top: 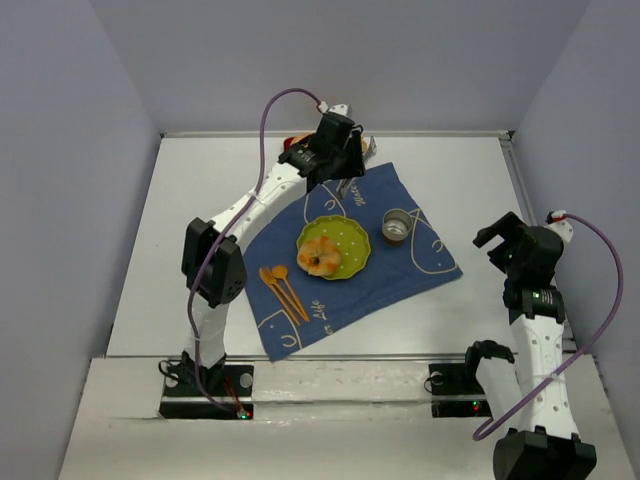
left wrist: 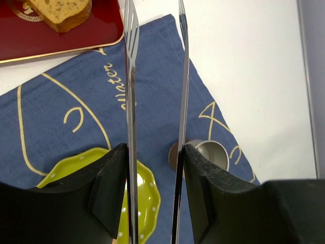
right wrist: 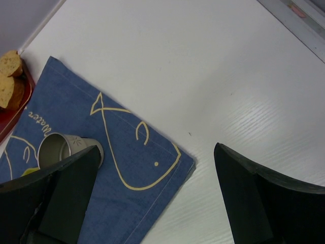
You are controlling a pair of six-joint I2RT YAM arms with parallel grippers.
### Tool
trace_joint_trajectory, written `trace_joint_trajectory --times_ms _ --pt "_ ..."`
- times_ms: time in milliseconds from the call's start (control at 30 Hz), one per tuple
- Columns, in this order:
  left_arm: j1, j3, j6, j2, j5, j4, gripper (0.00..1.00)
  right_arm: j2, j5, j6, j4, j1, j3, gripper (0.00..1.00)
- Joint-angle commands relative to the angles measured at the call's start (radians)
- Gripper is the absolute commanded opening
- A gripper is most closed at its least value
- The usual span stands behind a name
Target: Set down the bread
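Observation:
Slices of bread (left wrist: 61, 10) lie on a red tray (left wrist: 51, 38) at the table's far side; they also show in the right wrist view (right wrist: 9, 76). My left gripper (top: 345, 165) (left wrist: 155, 148) is shut on metal tongs (left wrist: 131, 76), whose two arms stand apart with nothing between them, above the blue cloth (top: 400, 270) just short of the tray. A green plate (top: 345, 240) (left wrist: 148, 195) on the cloth holds an orange-brown piece of food (top: 320, 257). My right gripper (top: 500, 240) (right wrist: 157, 152) is open and empty over the bare table right of the cloth.
A metal cup (top: 397, 226) (left wrist: 213, 152) (right wrist: 56, 147) stands on the cloth right of the plate. Wooden cutlery (top: 283, 290) lies on the cloth left of the plate. The red tray (top: 295, 140) is mostly hidden behind my left arm. Walls enclose the table.

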Motion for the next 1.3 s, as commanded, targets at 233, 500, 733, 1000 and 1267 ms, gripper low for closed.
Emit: trace_joint_trajectory --times_ms 233,500,733,1000,1267 --pt "0.095 0.23 -0.092 0.225 0.063 -0.016 0.55 -0.004 0.004 -0.014 0.032 -0.001 -0.002 1.0" --pt "0.16 0.235 -0.113 0.284 0.193 0.082 0.59 -0.004 0.011 -0.012 0.032 -0.001 -0.004 1.0" --pt "0.193 0.313 -0.115 0.368 0.262 0.111 0.58 -0.004 0.021 -0.009 0.031 -0.001 -0.005 1.0" --pt "0.203 0.328 -0.13 0.389 0.265 0.124 0.59 -0.004 0.024 -0.012 0.032 -0.001 -0.002 1.0" --pt "0.204 0.385 -0.144 0.434 0.268 0.116 0.59 -0.013 0.033 -0.011 0.032 -0.001 -0.005 1.0"
